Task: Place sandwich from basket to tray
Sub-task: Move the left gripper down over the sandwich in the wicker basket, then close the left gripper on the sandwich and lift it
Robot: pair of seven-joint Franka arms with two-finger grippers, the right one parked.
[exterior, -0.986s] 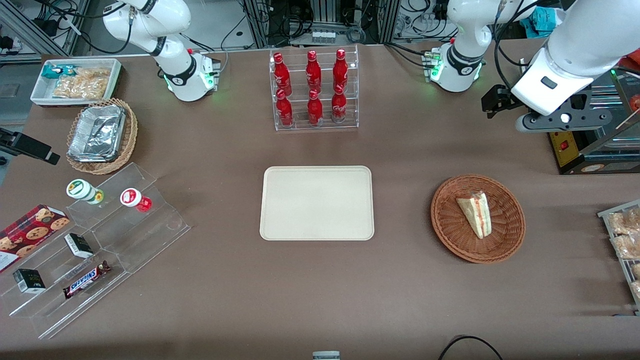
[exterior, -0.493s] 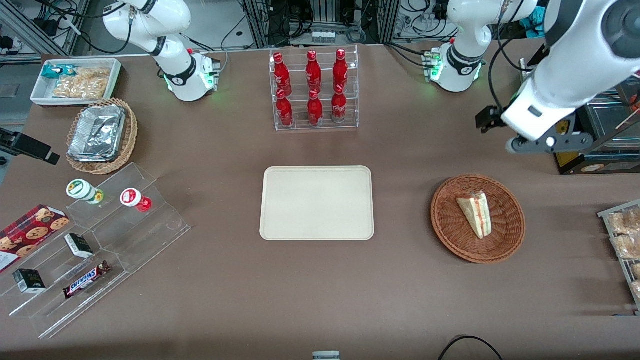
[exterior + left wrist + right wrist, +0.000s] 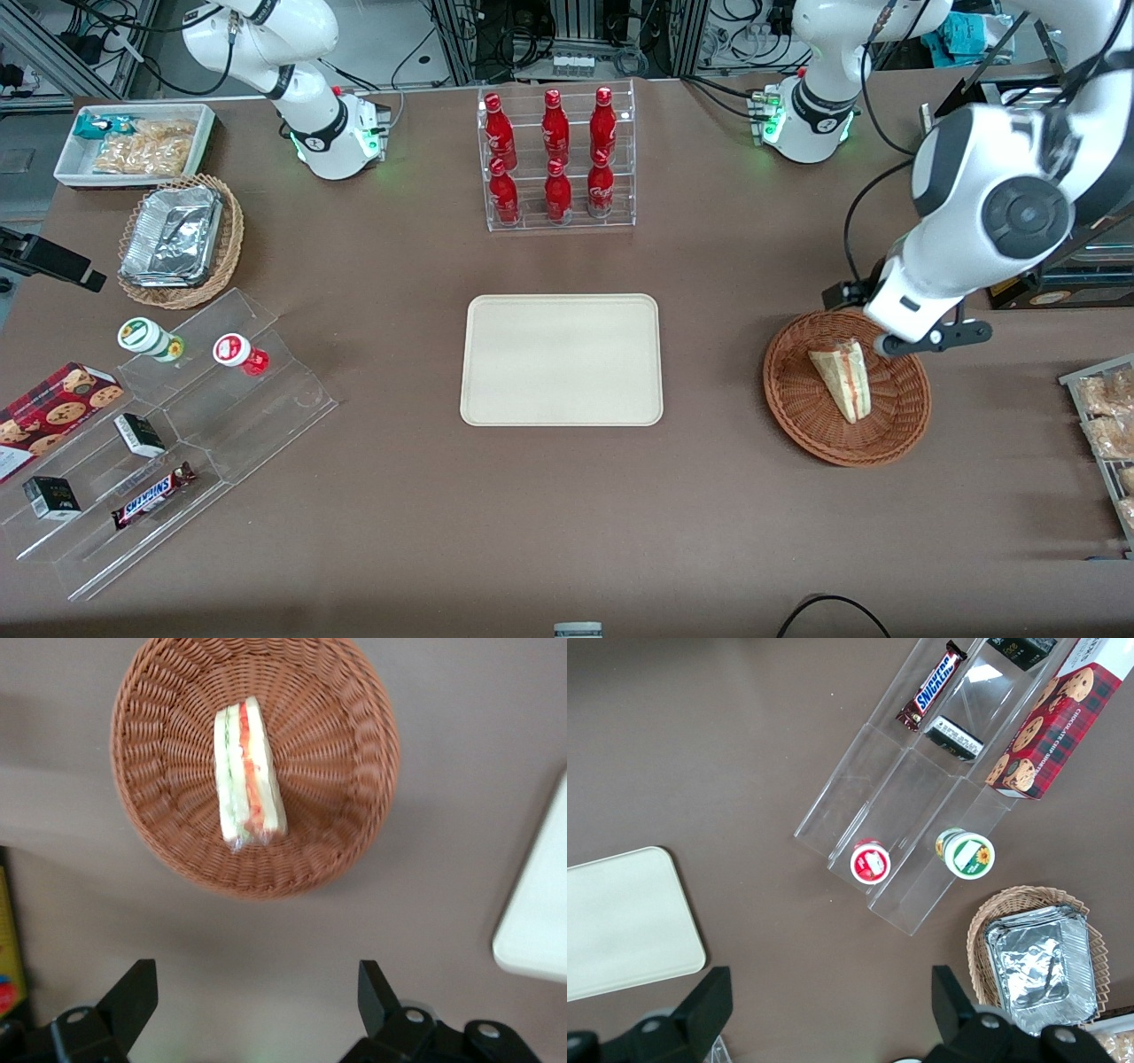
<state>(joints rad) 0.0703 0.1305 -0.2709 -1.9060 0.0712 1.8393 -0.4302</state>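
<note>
Brown table [image 3: 726, 266] bears tray [image 3: 562, 359]; basket [image 3: 802, 416]; bottle rack [image 3: 558, 159].

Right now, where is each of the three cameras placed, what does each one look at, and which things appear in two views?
Front view: high, facing both arms; the gripper hangs over the basket, sandwich inside.
Left wrist view: looks down past the open fingers at the sandwich in the basket.
Right wrist view: looks down at the acrylic shelf and Snickers bar.
Shared: the tray.
</note>
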